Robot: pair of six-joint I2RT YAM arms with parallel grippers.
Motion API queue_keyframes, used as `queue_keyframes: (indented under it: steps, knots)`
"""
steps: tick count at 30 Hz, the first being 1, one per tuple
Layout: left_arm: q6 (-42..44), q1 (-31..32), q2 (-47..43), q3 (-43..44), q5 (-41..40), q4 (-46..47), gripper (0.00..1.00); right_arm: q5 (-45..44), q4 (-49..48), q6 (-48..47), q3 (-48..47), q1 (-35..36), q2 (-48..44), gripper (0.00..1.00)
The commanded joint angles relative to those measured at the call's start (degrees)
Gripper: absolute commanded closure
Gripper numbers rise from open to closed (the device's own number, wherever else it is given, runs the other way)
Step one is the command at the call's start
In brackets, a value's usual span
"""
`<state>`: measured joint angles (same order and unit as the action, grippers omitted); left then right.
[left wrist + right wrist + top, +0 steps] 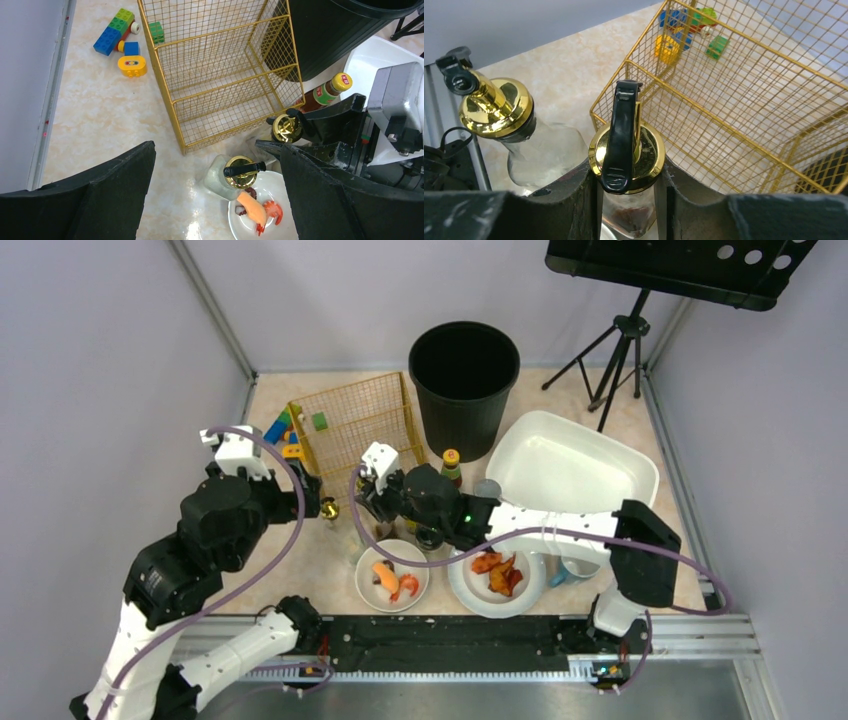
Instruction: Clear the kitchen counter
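Observation:
The kitchen counter (318, 575) carries two glass bottles with gold caps and black levers. In the right wrist view my right gripper (627, 172) is shut on the neck of one glass bottle (626, 150), beside the corner of the yellow wire basket (734, 100). The other bottle (499, 110) stands free to its left. Seen from the left wrist, that free bottle (240, 172) stands against a white bowl of shrimp (260, 212). My left gripper (217, 150) hangs open short of it, touching nothing. From above, the left gripper (312, 502) and right gripper (368, 508) are close together.
Toy blocks (285, 430) lie left of the basket (355, 425). A black bin (465, 375) stands at the back, with a white tub (570, 465) to its right. A yellow-capped sauce bottle (452, 465), a plate of orange food (497, 577) and a blue cup (570, 570) stand nearby.

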<state>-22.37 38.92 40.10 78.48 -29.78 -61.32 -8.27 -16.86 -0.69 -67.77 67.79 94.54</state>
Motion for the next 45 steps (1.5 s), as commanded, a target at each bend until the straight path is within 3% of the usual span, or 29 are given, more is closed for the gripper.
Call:
queue_keyframes:
  steps: [1, 11, 18, 22, 27, 35, 45]
  knots:
    - [0.57, -0.07, -0.66, 0.10, 0.07, 1.73, 0.01, -2.61, -1.26, -2.11, -7.32, 0.52, -6.09, 1.00]
    - [0.31, -0.06, -0.67, 0.10, 1.46, 2.34, 0.01, -7.41, 6.04, -3.79, -18.75, 0.51, -6.56, 1.00]
    - [0.24, -0.06, -1.14, 0.60, 0.71, 2.50, 0.01, -10.05, 22.99, -3.10, -39.92, 0.36, -1.44, 1.00]
    - [0.39, -0.07, -1.07, 1.02, 1.40, 2.84, 0.01, -10.42, 26.83, -3.47, -47.66, -1.33, 1.40, 1.00]
    - [0.87, -0.07, -1.01, 0.60, 1.93, 3.56, 0.01, -7.56, 21.61, -6.24, -48.35, -4.89, 3.02, 1.00]
    - [1.71, -0.07, -2.13, -0.69, 5.16, 5.13, 0.01, -0.42, 2.11, -14.01, -39.93, -11.22, 3.65, 1.00]
    - [2.69, -0.07, -4.45, -3.35, 5.63, 6.77, 0.01, 13.17, -4.14, -7.44, -44.75, -20.34, 9.81, 1.00]
